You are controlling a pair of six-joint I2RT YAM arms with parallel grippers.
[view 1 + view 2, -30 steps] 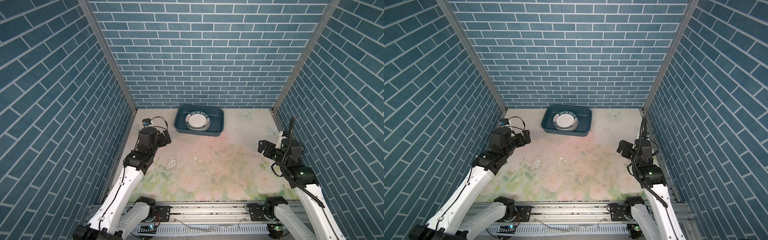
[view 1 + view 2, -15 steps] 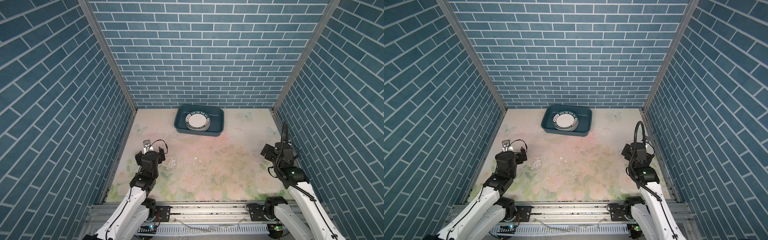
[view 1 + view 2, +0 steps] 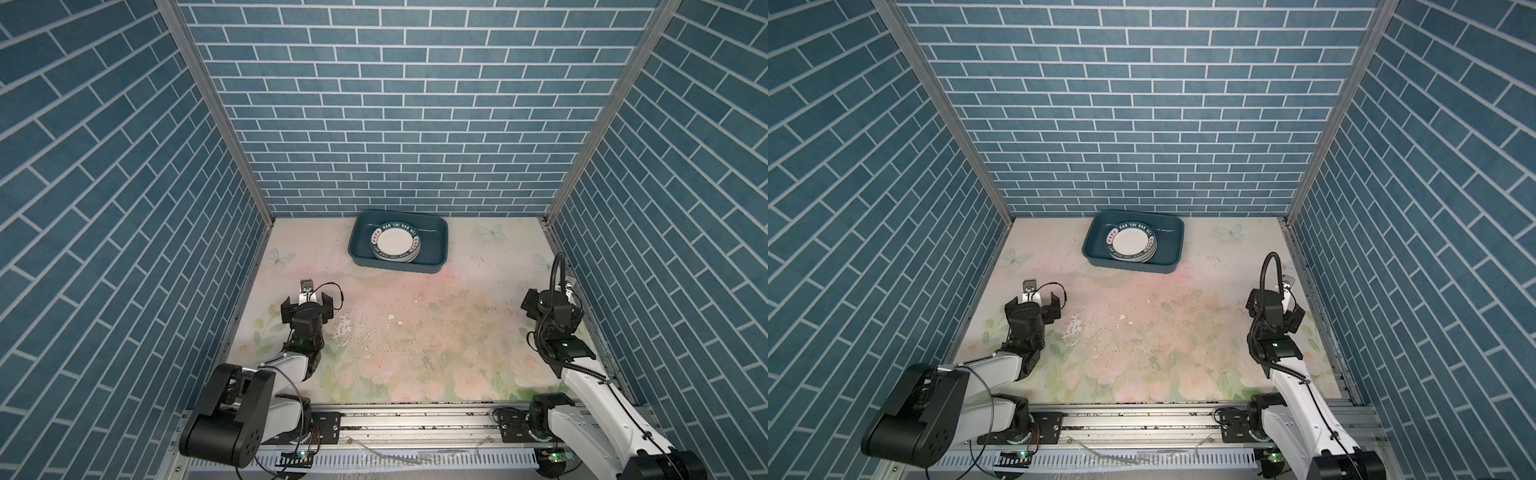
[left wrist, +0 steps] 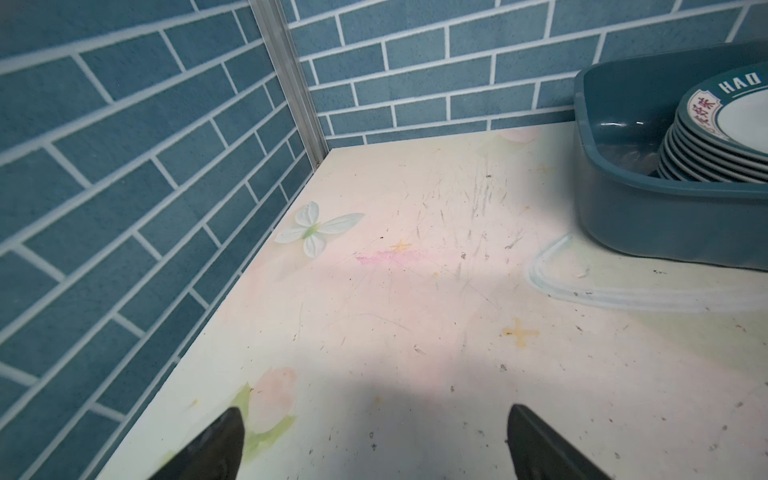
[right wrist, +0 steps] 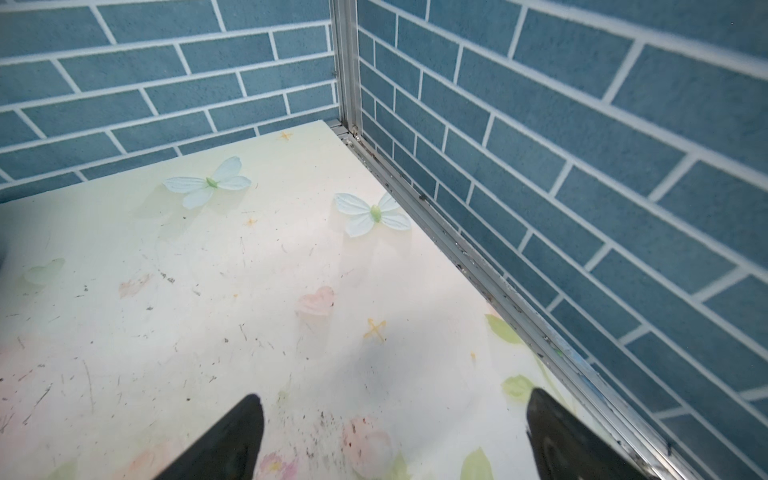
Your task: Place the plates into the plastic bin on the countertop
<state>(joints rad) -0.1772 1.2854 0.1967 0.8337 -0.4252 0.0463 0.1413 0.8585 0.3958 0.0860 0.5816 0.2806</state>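
The left gripper [image 4: 374,419] and right gripper [image 5: 395,411] are held wide open, empty, above the scuffed floral countertop [image 3: 436,345]; blue brick walls [image 3: 395,124] are seen ahead.

Pale countertop [image 3: 457,299], printed with pink flowers, green leaves and butterflies. Carries directly, in both top views, the dark teal plastic bin [image 3: 395,264], flat on its base at the back, about midway along the back edge and close to the rear wall. Looks scuffed and chipped in a worn patch [image 3: 345,328] left of the middle, with dark specks scattered widely. Shows fine scratches in the left wrist view, between the bin and a printed butterfly [image 4: 316,226] near the left wall.
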